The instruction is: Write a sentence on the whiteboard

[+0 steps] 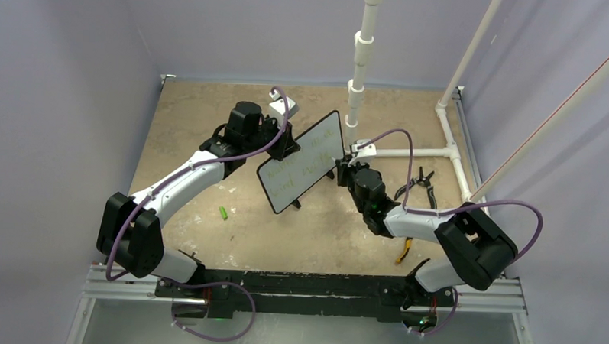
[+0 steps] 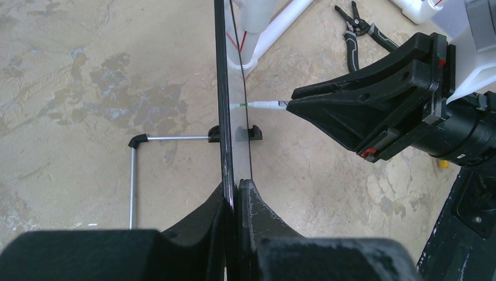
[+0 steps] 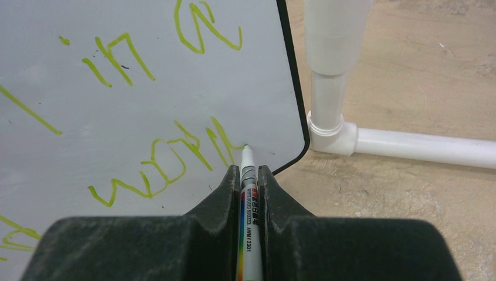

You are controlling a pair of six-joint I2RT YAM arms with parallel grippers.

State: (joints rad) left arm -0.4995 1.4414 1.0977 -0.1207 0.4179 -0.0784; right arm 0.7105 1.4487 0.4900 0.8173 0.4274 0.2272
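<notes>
Where the whiteboard (image 1: 302, 160) stood: upright near the middle of the table (image 1: 212, 115), set diagonally, its white face turned toward the right side of my rig.
Sentence (image 3: 158, 167): two lines of green handwriting ran across the face; the lower line ended right at the pen tip, so I judged the writing nearly complete.
Marker (image 3: 250, 234): white barrel, green tip touching the board close to a rounded corner.
Right gripper (image 3: 250, 175): closed on the marker's barrel, gripping near the tip, I think for steadier strokes.
Left gripper (image 2: 234, 193): pinched shut on the board's black frame edge, likely bracing it against the pen's push.
Wire stand (image 2: 133, 175): reached out behind the board, down on the table.
Green cap (image 1: 223, 213): lay well apart, on the table's left side.
Pliers (image 1: 419, 187): lay by the white PVC pipe frame (image 3: 327, 88).
</notes>
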